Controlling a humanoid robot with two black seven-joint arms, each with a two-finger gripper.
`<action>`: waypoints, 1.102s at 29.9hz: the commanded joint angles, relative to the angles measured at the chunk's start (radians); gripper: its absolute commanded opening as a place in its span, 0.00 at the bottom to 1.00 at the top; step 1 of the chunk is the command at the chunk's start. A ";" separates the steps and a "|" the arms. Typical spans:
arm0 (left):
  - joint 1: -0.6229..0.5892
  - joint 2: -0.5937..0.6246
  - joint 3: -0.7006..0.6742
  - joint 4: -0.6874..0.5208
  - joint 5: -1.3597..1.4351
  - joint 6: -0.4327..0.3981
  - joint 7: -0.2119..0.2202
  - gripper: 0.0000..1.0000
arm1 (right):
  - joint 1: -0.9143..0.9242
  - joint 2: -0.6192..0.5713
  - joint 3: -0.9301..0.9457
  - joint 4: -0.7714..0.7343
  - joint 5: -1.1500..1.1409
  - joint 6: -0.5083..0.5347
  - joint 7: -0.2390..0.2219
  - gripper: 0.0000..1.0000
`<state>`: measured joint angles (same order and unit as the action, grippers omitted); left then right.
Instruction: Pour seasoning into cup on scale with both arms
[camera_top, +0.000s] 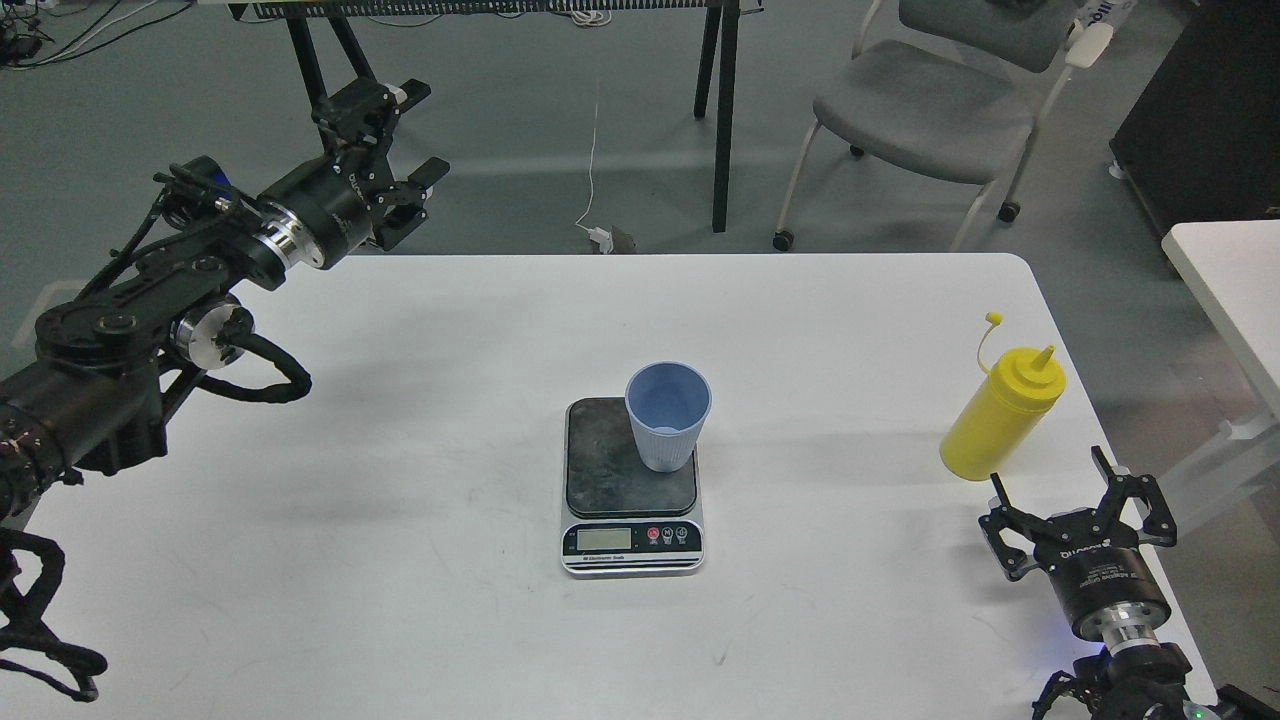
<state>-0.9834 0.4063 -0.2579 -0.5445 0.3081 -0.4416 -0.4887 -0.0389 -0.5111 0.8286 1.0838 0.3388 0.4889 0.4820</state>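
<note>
The light blue ribbed cup (668, 415) stands upright on the right part of the dark plate of the scale (610, 470) at the table's middle. The yellow seasoning bottle (1000, 414) stands upright near the table's right edge, its cap flipped open on a tether. My right gripper (1072, 483) is open and empty, just in front of the bottle and apart from it. My left gripper (412, 138) is open and empty, raised beyond the table's far left edge.
The white table (400, 520) carries only the scale, cup and bottle. A grey chair (930, 110) and black table legs (722, 110) stand on the floor behind. Another white table (1235, 280) is at the right.
</note>
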 joint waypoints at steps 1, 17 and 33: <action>0.005 0.002 0.000 0.000 0.000 -0.002 0.000 0.87 | -0.013 -0.101 -0.011 -0.004 -0.018 0.000 0.001 0.99; 0.017 0.019 -0.018 0.002 -0.012 -0.006 0.000 0.87 | 0.385 -0.452 -0.028 -0.327 -0.102 0.000 -0.147 0.99; 0.023 0.042 -0.052 0.005 -0.014 -0.008 0.000 0.87 | 1.039 0.081 -0.336 -0.449 -0.218 0.000 -0.315 0.99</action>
<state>-0.9668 0.4312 -0.3045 -0.5403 0.2944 -0.4472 -0.4887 1.0049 -0.5118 0.4837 0.6260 0.1183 0.4886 0.1664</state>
